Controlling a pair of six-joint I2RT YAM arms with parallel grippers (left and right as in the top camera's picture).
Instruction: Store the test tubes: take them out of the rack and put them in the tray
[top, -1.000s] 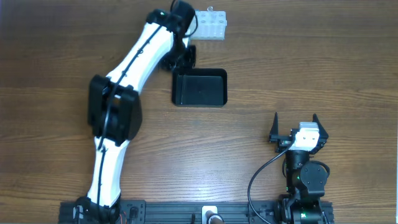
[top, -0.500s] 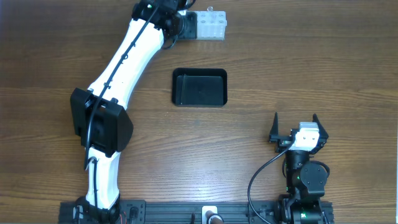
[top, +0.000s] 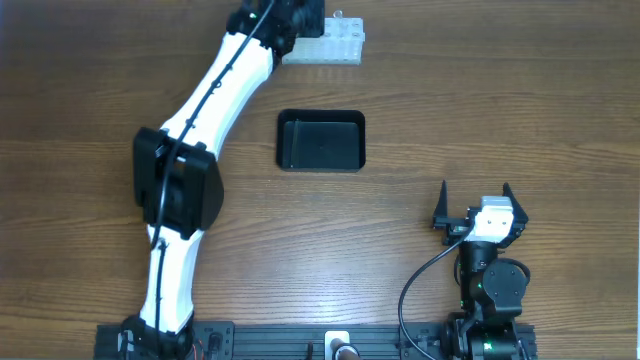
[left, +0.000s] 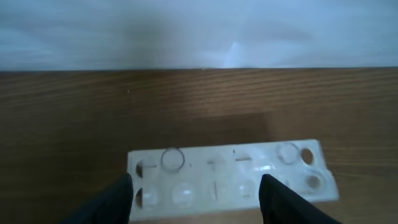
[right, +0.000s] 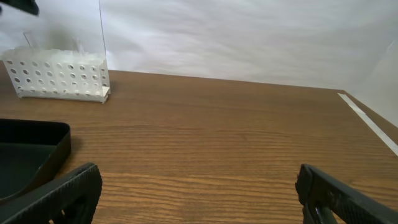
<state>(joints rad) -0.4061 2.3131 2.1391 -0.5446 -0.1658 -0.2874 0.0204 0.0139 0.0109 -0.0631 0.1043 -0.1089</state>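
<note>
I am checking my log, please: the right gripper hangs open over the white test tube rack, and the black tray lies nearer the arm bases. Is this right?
Not quite. It is the left gripper that hangs open over the white test tube rack, as the left wrist view shows. The black tray does lie nearer the arm bases.

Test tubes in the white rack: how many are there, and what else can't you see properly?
- Number of test tubes: the left wrist view shows the rack blurred, so clear tubes and empty holes look alike; from the top and right wrist views they are too small to count.
- Rack's left end, top view: covered by the left arm.
- Tray, right wrist view: cut off by the picture's edge, its floor hidden behind its wall.
</note>
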